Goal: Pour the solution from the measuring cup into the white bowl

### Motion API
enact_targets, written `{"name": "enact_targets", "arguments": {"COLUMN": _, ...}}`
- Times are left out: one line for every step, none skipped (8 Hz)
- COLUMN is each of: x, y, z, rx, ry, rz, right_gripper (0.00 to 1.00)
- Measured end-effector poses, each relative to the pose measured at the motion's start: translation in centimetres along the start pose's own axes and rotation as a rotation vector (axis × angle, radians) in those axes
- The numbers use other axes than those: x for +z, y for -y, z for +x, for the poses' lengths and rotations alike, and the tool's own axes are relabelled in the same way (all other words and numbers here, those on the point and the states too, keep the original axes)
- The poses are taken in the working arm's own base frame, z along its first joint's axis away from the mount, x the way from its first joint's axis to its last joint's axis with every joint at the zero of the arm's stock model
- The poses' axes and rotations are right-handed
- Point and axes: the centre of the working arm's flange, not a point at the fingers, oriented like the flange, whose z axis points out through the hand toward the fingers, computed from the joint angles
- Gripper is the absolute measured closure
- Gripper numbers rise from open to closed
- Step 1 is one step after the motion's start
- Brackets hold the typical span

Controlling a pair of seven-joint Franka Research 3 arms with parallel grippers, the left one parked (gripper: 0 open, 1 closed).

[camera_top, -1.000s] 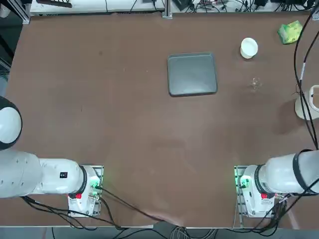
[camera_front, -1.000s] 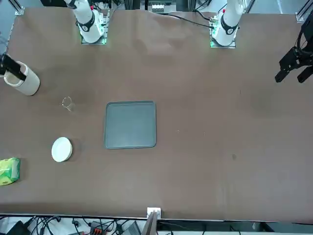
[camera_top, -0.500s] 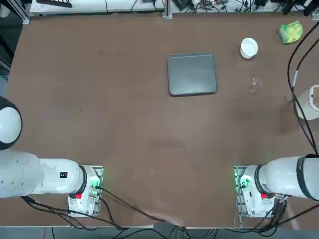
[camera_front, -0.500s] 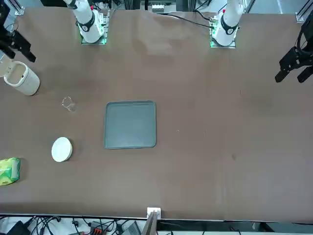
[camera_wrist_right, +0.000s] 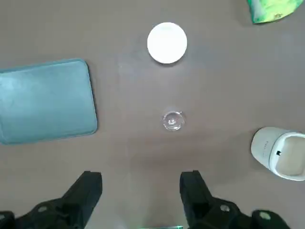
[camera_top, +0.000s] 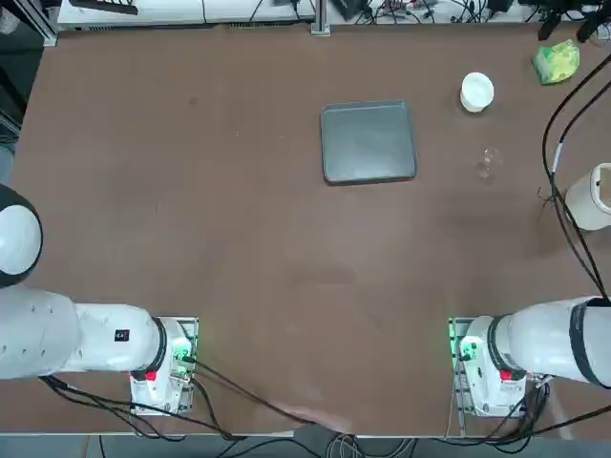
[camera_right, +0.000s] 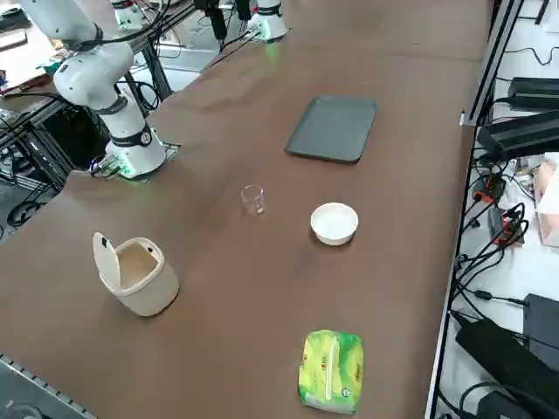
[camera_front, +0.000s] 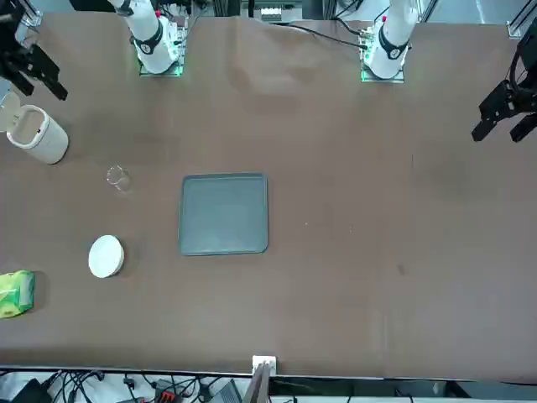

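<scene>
Overhead, the right gripper (camera_wrist_right: 141,193), jaws spread, hangs off to the side of the upright measuring cup (camera_wrist_right: 173,120); a descent centred on the cup would grip cleanly.

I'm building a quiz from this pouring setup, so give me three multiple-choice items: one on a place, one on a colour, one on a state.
1. Where does the measuring cup stand?
A. on the grey tray
B. on the bare table between the tray and the lidded bin
C. inside the white bowl

2. What colour is the packet near the table's corner?
A. green and yellow
B. red
C. blue

3. How is the right gripper?
A. shut on the cup
B. open, high above the table
C. resting in the bowl

Key: 1 B, the cup stands apart from the grey tray, the white bowl and the bin. 2 A, its wrapper shows it. 3 B, the wrist view shows spread fingers holding nothing.
</scene>
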Motion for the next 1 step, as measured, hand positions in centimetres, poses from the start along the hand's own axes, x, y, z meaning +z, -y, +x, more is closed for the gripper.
{"name": "enact_targets", "arguments": {"x": 0.22, "y": 0.66, "z": 0.81, "rx": -0.008, "ry": 0.025, "rz": -0.008, "right_gripper": 0.00}}
